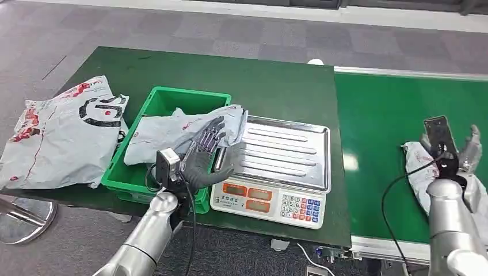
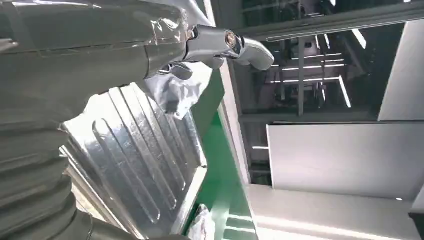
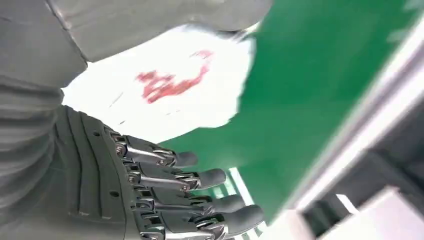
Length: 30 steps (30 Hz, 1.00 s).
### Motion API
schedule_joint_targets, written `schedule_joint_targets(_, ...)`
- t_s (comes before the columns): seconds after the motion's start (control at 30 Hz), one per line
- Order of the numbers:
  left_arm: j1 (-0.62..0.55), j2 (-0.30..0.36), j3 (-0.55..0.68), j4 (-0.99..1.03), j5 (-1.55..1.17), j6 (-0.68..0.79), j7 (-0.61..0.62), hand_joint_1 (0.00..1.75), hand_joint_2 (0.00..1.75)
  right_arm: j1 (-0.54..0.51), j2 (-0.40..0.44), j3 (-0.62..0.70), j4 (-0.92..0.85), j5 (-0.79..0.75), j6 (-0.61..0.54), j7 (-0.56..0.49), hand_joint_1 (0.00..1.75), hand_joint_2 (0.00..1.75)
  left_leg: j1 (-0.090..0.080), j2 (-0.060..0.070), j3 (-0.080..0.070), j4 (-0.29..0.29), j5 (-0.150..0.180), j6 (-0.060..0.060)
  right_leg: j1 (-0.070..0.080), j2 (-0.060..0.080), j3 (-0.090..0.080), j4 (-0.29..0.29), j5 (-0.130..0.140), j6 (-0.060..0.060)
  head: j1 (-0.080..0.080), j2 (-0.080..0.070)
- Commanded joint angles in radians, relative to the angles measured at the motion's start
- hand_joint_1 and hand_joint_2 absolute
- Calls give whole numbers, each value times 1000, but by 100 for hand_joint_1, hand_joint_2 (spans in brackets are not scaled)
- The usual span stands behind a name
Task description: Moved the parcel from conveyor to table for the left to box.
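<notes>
Logging from my remote seat, item by item.

Left hand: fingers spread and holding nothing, raised over the near corner of the crate, beside the scale. My head view gives the spread fingers; the left wrist view gives the fingers close up, edge-on, above the ribbed steel pan.

Grey bag: lying across the crate, one corner draped onto the scale pan. The left wrist view shows that corner hanging just past the fingers.

Right hand: over the parcel on the conveyor. From the head view I cannot tell whether it grips. The right wrist view shows its fingers extended side by side, apart from the thumb, the white parcel with red print below them, on the green belt.

Second bag: white with red and black print, lying on the table left of the crate.
</notes>
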Motion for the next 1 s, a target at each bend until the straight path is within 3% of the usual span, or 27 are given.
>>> schedule_joint_targets(0.03, -26, 32, -55, 51, -8, -6, 4, 0, 175, -109, -144, -5, 378, 96, 120, 180, 0, 175, 0, 0, 2, -1, -1, 1, 0, -1, 2, -1, -1, -2, 0, 0)
schedule_joint_targets(0.1, -27, 32, -56, 52, -8, -5, 4, 0, 175, -97, -151, -13, 372, 98, 128, 181, 0, 175, 0, 0, 4, -2, 0, 2, 1, 0, 3, -2, 0, -3, 0, 0)
schedule_joint_targets(0.13, -31, 31, -62, 59, -12, -2, 4, 0, 175, -93, -169, 20, 407, 153, 196, 274, 0, 175, 1, -2, 4, -2, 0, 2, 1, -3, 5, -3, -1, -3, 0, 0)
schedule_joint_targets(0.2, -40, 29, -68, 73, -16, 0, 4, 0, 175, -62, -187, 34, 430, 177, 262, 316, 0, 175, 0, -1, 3, -2, -1, 1, 0, -2, 3, -2, -1, -2, 0, 0)
schedule_joint_targets(0.3, -41, 28, -68, 75, -16, 0, 4, 0, 175, -48, -189, 28, 431, 172, 260, 307, 0, 175, 1, -2, 9, -6, -1, 3, 2, -3, 10, -8, -1, -4, 0, 0)
schedule_joint_targets(0.33, -48, 29, -76, 84, -19, 3, 4, 0, 175, -34, -195, 45, 437, 201, 335, 350, 0, 175, 1, -4, 3, -2, 0, 1, 1, -5, 5, -3, -2, -2, 0, 0)
schedule_joint_targets(0.47, -53, 28, -86, 92, -22, 13, 4, 0, 175, -18, -197, 61, 446, 234, 397, 392, 0, 175, 0, -1, 5, -3, -1, 2, 1, -3, 5, -3, -2, -2, 0, 0)
schedule_joint_targets(0.8, -72, 39, -106, 109, -25, 55, 4, 0, 175, -27, -133, 157, 447, 338, 589, 355, 0, 175, 1, 2, 4, -2, -1, 2, 2, 1, 4, -3, -1, -2, 0, 0)
schedule_joint_targets(0.83, -68, 41, -103, 105, -24, 64, 4, 0, 175, -34, -118, 155, 444, 338, 577, 354, 35, 175, 1, 2, 3, -1, -1, 1, 1, 1, 2, -2, -1, -1, 0, 0)
schedule_joint_targets(0.87, -55, 47, -101, 92, -23, 70, 4, 0, 175, -36, -100, 159, 436, 342, 569, 340, 175, 175, 1, 2, 4, -2, -1, 2, 2, 1, 3, -3, -1, -2, 0, 0)
schedule_joint_targets(1.0, -22, 60, -101, 63, -28, 83, 4, 0, 175, -41, -61, 154, 426, 336, 554, 330, 175, 175, 1, 5, 5, -2, -2, 1, 2, 4, 4, -3, -1, -1, 0, 0)
